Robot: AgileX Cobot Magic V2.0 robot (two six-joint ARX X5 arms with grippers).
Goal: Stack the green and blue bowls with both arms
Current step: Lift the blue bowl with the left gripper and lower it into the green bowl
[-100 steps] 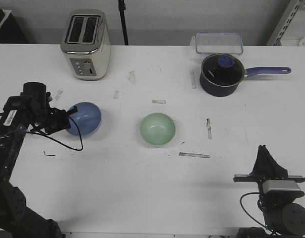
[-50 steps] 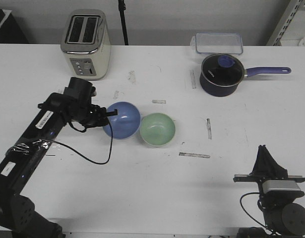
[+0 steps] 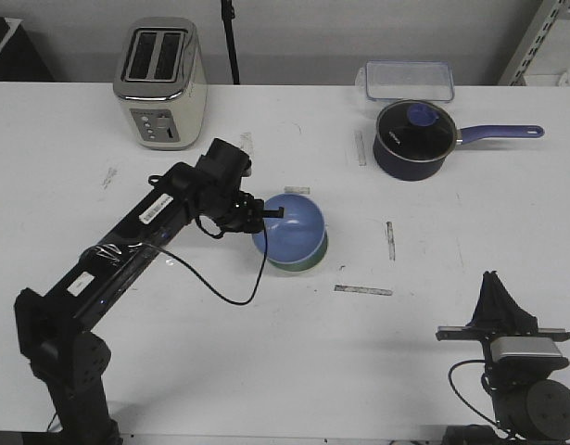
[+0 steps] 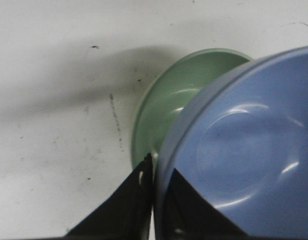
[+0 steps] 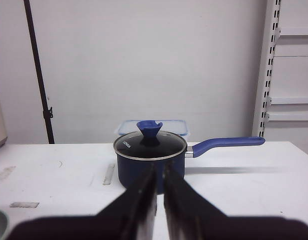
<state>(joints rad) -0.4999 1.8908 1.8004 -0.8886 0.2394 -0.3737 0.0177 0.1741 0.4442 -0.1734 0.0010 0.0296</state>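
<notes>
Left gripper [image 3: 271, 212]: jaws clamped on blue bowl [image 3: 292, 232] rim | bowl tilted over green bowl [image 4: 169, 100] just beyond the jaws | right gripper [image 5: 156, 192]: jaws together, parked apart

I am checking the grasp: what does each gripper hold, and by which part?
The left gripper pinches the blue bowl by its rim, over the green bowl. The right gripper holds nothing.

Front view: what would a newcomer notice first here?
The left gripper at table centre, shut on the rim of the blue bowl, which hangs tilted over the green bowl. Next, the toaster far left and the saucepan far right.
</notes>
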